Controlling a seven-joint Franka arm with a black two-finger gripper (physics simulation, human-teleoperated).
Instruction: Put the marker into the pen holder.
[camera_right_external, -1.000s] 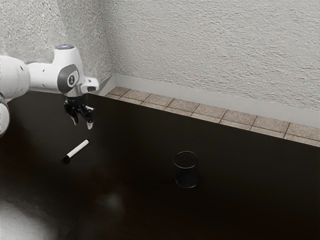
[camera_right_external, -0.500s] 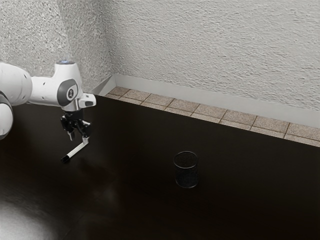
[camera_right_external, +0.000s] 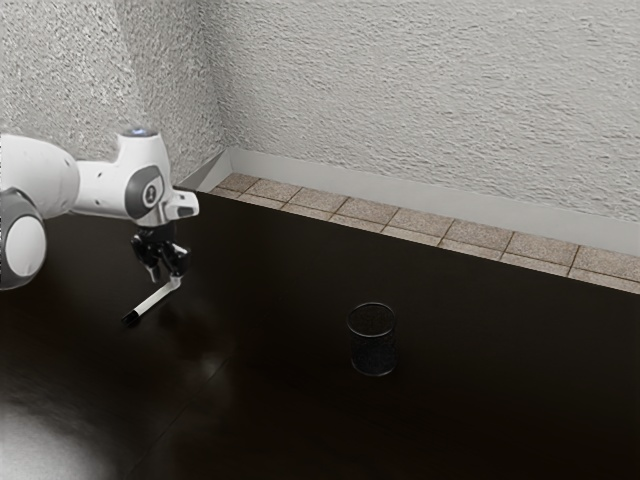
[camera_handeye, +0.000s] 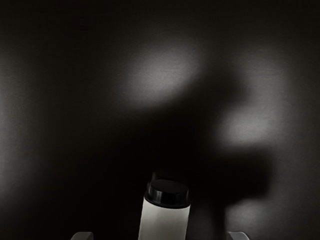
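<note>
A: "A robot's claw (camera_right_external: 165, 281) hovers low at the white end of the marker (camera_right_external: 155, 301), which lies on the dark table (camera_right_external: 265, 300). What would a good grip take?"

B: "Likely a level descent, the marker kept midway between the fingers (camera_handeye: 82, 236), then a slow, even squeeze so it does not roll. A bite on the end alone could let the black cap (camera_right_external: 131, 319) droop; gripping nearer the marker's middle may prove steadier. A straight lift should follow, before the crossing to the holder (camera_right_external: 372, 341), upright and well apart from the marker."

A: "And the claw itself?"

B: "Spread wide, its fingers flank the marker, one on each side, with a gap at either flank. It holds nothing, and neither finger appears to touch the marker."
</note>
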